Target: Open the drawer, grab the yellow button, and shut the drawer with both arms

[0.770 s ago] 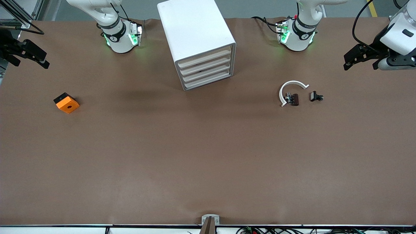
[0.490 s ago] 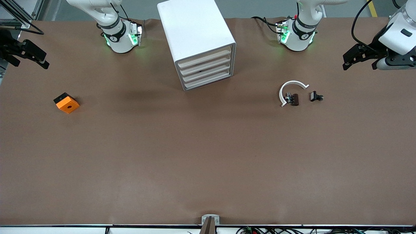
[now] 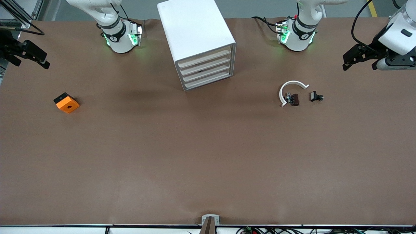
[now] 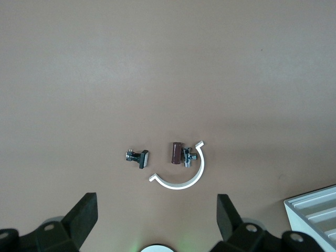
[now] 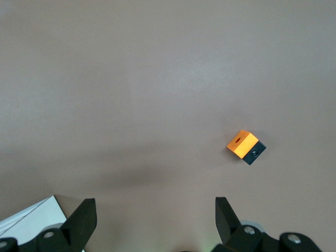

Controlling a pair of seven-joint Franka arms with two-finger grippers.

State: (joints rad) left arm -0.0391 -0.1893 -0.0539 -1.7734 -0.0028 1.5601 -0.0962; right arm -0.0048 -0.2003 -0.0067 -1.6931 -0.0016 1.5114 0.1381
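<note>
The white cabinet [image 3: 195, 29] stands between the two arm bases, its four cream drawer fronts facing the front camera. The drawer [image 3: 204, 56], the uppermost one, is shut like the three below it. The button is hidden. My left gripper [image 3: 360, 63] hangs open over the table edge at the left arm's end, holding nothing; its wrist view shows the wide gap between its fingers [image 4: 156, 215] and a corner of the cabinet [image 4: 315, 207]. My right gripper [image 3: 32, 63] hangs open and empty at the right arm's end [image 5: 155, 218].
An orange square block [image 3: 66, 103] with a black base lies toward the right arm's end, also in the right wrist view [image 5: 245, 146]. A white curved ring [image 3: 289, 87] with a brown part [image 3: 294, 99] and a black part [image 3: 316, 96] lies toward the left arm's end.
Both grippers have shifted only very slightly. Nothing on the table has moved and the drawers stay shut.
</note>
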